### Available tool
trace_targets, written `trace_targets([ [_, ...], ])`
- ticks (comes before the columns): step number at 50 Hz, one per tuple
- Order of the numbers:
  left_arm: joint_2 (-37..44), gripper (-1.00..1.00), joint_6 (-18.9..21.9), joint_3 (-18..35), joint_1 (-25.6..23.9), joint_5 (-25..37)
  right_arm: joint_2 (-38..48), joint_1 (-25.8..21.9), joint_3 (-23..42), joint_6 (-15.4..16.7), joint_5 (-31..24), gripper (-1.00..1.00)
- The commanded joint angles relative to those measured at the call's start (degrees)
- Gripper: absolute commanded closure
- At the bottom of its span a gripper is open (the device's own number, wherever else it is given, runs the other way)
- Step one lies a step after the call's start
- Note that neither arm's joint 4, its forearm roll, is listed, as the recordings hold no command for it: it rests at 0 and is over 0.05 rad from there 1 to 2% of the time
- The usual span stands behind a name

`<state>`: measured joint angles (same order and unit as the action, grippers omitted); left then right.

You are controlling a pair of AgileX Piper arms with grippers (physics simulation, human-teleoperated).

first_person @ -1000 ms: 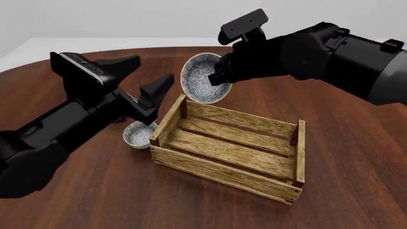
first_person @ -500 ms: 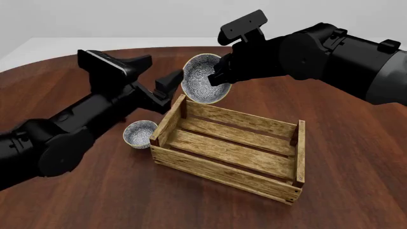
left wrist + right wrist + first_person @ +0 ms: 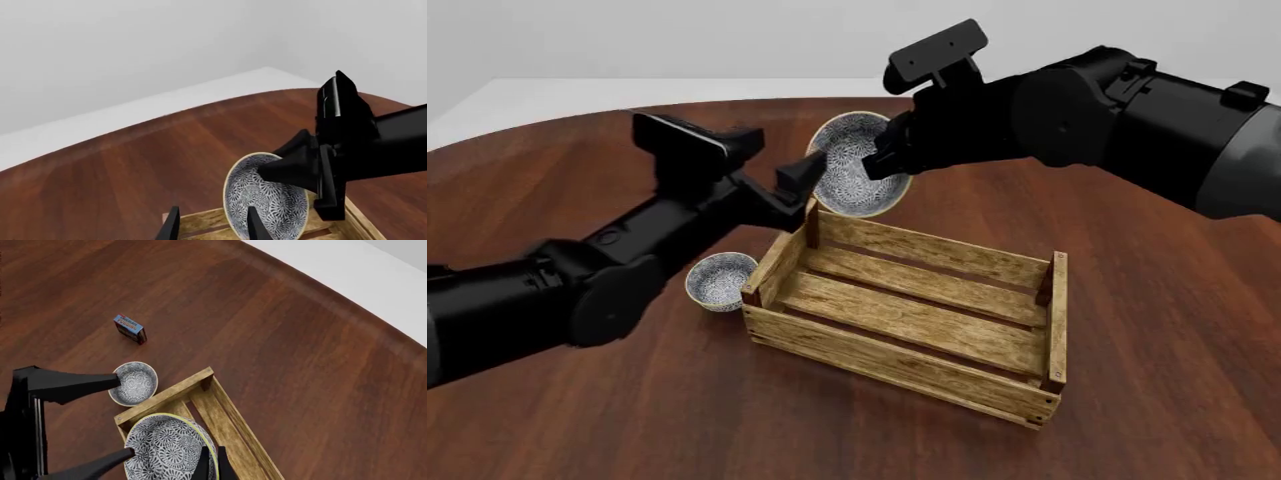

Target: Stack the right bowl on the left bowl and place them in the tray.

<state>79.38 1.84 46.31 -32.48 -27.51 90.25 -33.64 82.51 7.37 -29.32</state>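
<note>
Two patterned bowls: larger bowl [image 3: 854, 178] tilted, pinched at its rim by right gripper [image 3: 888, 160], above tray's [image 3: 897, 358] far-left corner. Small bowl [image 3: 719, 280] on table [image 3: 1174, 350], touching tray's left end. Tray holds nothing. Left gripper [image 3: 794, 190] spread, unloaded, beside the lifted bowl.

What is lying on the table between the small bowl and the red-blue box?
Nothing: in the right wrist view, only bare table separates the small bowl from the red-blue box.

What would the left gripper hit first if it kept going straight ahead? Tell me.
Probably the large bowl held by the right gripper. The left gripper is open and points at that tilted bowl, above the tray's far corner. The depth between them is unclear.
</note>
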Motion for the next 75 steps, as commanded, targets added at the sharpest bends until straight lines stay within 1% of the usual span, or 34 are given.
trace_targets([
  [1,1.55,-1.0,-0.99,1.18,0.39,0.21,-5.46,-0.71,-3.3,-0.38,1.85,1.0],
  [19,5.89,-1.0,-2.25,3.68,-0.17,-0.11,-5.71,-0.78,-3.57,-0.4,1.93,1.0],
  [37,8.62,-1.0,-3.94,4.54,-0.77,-1.09,-5.81,-0.79,-3.55,-0.44,1.92,1.0],
  [38,8.51,1.0,-4.06,4.48,-0.79,-1.12,-5.81,-0.78,-3.54,-0.46,1.92,1.0],
  [46,7.76,1.0,-4.73,3.95,-1.17,-1.27,-5.97,-0.81,-3.62,-0.45,1.89,1.0],
  [64,6.31,1.0,-4.58,3.26,-1.12,-1.21,-5.78,-0.75,-3.24,-0.79,1.81,1.0],
  [65,6.29,1.0,-4.48,3.3,-1.07,-1.15,-5.72,-0.73,-3.13,-0.92,1.73,-1.0],
  [75,6.53,1.0,-4.4,4.03,-0.38,-0.8,-6.45,-0.74,-3.12,-1.37,1.39,-1.0],
])
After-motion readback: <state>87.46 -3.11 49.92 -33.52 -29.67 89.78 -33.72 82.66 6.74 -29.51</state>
